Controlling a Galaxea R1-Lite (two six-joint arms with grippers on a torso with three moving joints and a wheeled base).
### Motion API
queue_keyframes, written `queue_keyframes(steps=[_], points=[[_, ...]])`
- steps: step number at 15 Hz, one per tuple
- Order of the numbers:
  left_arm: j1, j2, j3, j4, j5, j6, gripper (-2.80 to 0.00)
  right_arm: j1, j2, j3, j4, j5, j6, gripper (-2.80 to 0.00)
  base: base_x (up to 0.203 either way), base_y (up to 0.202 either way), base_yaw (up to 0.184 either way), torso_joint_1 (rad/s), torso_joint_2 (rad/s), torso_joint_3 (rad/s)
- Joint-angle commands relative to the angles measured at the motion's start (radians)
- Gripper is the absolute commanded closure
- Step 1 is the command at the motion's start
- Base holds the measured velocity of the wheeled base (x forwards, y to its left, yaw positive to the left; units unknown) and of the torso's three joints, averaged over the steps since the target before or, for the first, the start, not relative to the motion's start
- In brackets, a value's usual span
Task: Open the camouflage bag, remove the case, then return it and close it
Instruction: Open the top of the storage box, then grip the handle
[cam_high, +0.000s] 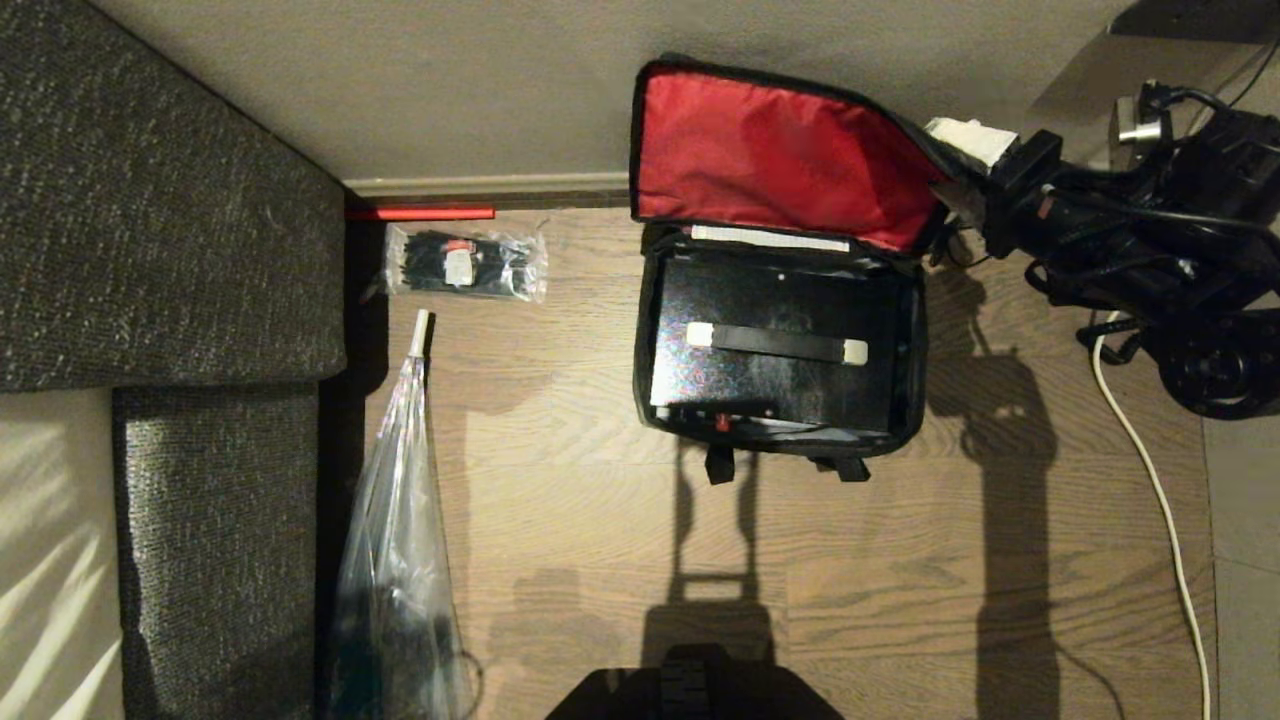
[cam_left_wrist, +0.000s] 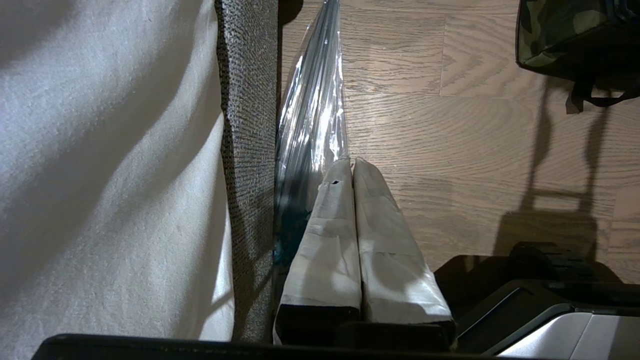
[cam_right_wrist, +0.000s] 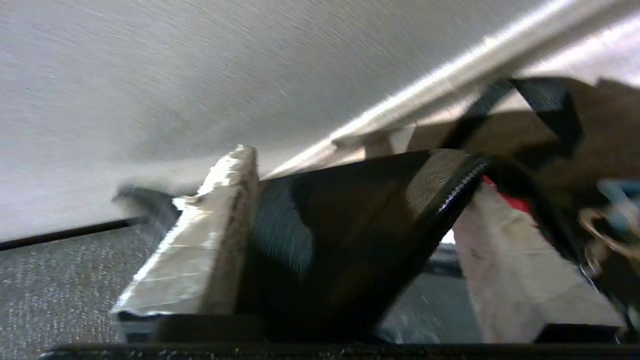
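Camouflage bag (cam_high: 905, 330) lid raised, case (cam_high: 770, 345) lying flat inside

No legible text anywhere.

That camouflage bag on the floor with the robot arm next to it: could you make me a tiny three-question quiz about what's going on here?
1. True or false: the camouflage bag stands with its lid raised.
2. Where is the case? A) beside the packet of cable ties B) inside the bag C) on the sofa
3. Which gripper is at the lid's corner, and are its fingers spread or together?

Key: 1 true. 2 B. 3 The right gripper, spread, with the lid's edge between its fingers; the left gripper hangs shut beside the sofa.
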Motion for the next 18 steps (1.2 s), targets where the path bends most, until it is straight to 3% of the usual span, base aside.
queue_keyframes(steps=[1, 5, 8, 9, 13, 15, 16, 18], points=[[0.001, 0.0, 0.0, 0.0, 0.001, 0.0, 0.0, 0.002, -0.008, -0.014, -0.055, 0.003, 0.005, -2.8, 0.0, 0.0, 0.0, 0.0, 0.0, 0.0], [0.001, 0.0, 0.0, 0.0, 0.001, 0.0, 0.0, 0.0, -0.055, -0.036, -0.129, 0.014, 0.003, -2.8, 0.0, 0.0, 0.0, 0.0, 0.0, 0.0], [0.0, 0.0, 0.0, 0.0, 0.001, 0.0, 0.0, -0.012, -0.141, 0.043, -0.134, 0.038, 0.007, -2.8, 0.0, 0.0, 0.0, 0.0, 0.0, 0.0], [0.0, -0.001, 0.0, 0.0, 0.001, 0.0, 0.0, -0.013, -0.17, 0.093, -0.136, 0.046, 0.01, 0.0, 0.0, 0.0, 0.0, 0.0, 0.0, 0.0], [-0.001, 0.0, 0.0, 0.0, 0.001, 0.0, 0.0, -0.016, -0.352, 0.404, -0.079, 0.2, 0.001, 0.0, 0.0, 0.0, 0.0, 0.0, 0.0, 0.0], [-0.001, 0.0, 0.0, 0.0, 0.001, 0.0, 0.0, -0.017, -0.49, 0.54, 0.028, 0.236, -0.042, 0.0, 0.0, 0.0, 0.0, 0.0, 0.0, 0.0], [-0.001, 0.0, 0.0, 0.0, 0.001, 0.0, 0.0, -0.017, -0.56, 0.567, 0.144, 0.242, -0.097, 0.0, 0.0, 0.0, 0.0, 0.0, 0.0, 0.0], [0.0, -0.001, 0.0, 0.0, 0.001, 0.0, 0.0, -0.017, -0.728, 0.6, 0.478, 0.233, -0.3, 0.0, 0.0, 0.0, 0.0, 0.0, 0.0, 0.0]])
